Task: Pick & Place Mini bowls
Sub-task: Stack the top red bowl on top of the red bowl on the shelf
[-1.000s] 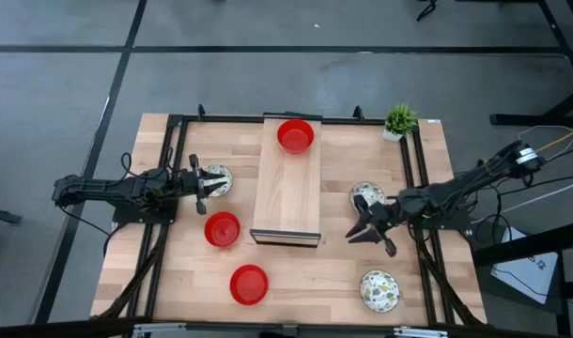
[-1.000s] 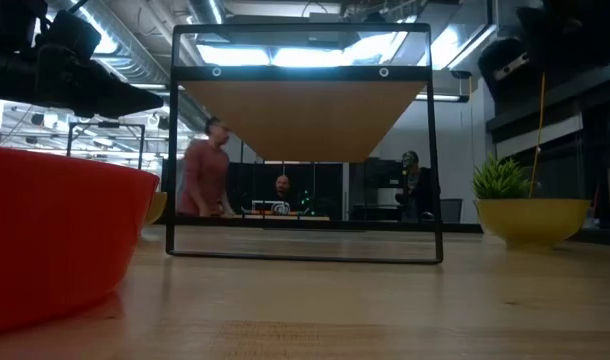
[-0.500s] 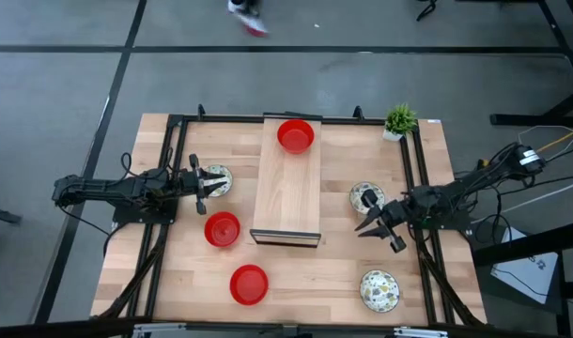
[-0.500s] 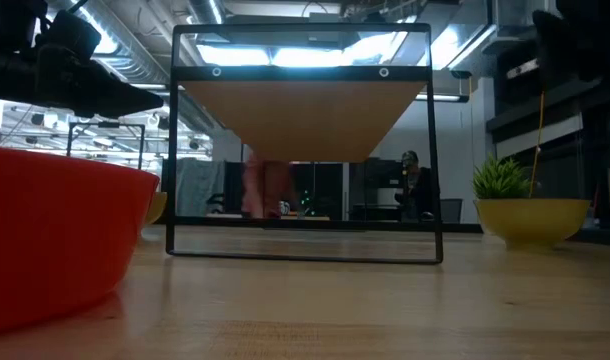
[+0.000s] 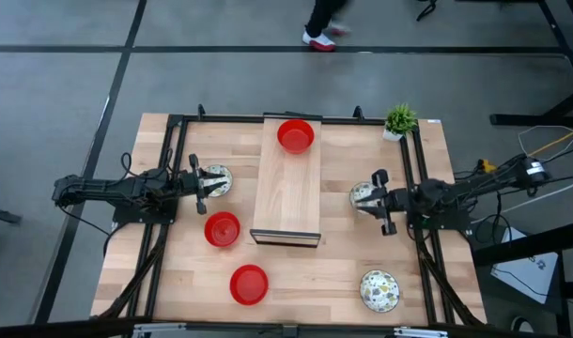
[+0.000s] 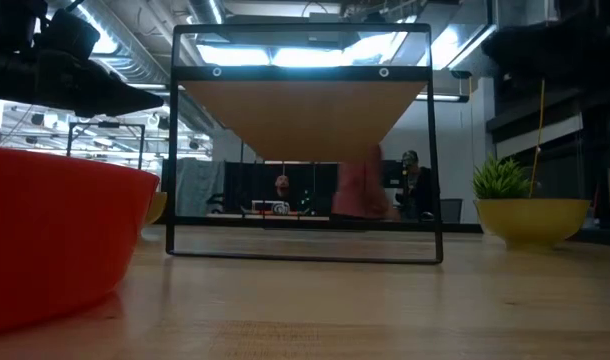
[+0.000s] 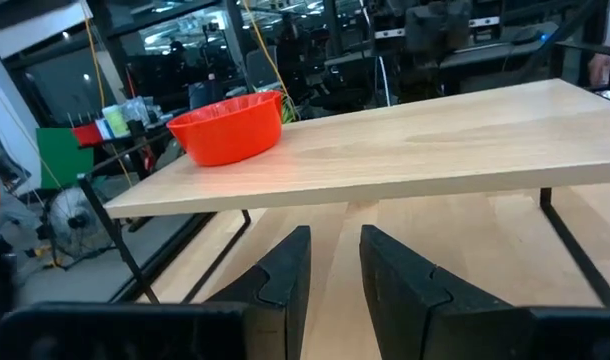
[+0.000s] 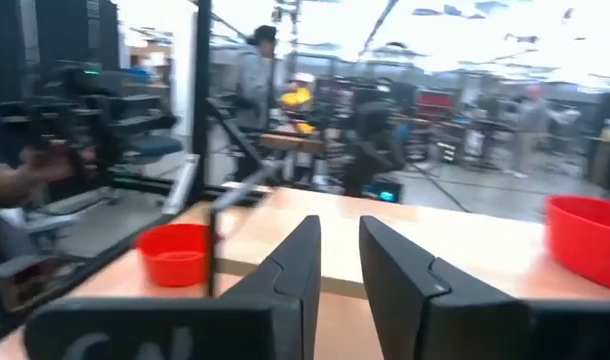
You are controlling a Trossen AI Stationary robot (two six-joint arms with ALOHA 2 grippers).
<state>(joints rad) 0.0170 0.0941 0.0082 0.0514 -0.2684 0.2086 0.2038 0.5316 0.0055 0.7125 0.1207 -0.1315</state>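
Six mini bowls show in the high view. One red bowl sits on the far end of a raised wooden board, and two red bowls rest on the table. The patterned white bowls rest at the left, the right and near the front. My left gripper hovers at the left patterned bowl, open by a narrow gap. My right gripper hangs at the right patterned bowl's right rim, also open by a narrow gap. Neither holds anything.
The raised wooden board on a black frame spans the table's middle. A small potted plant stands at the far right corner. Black rails run along both table sides. A person's feet pass beyond the far edge.
My right gripper has moved mainly toward the far edge, turning from a slant to lie level beside the right patterned bowl. The bowls have stayed put. A person has walked past behind the table.
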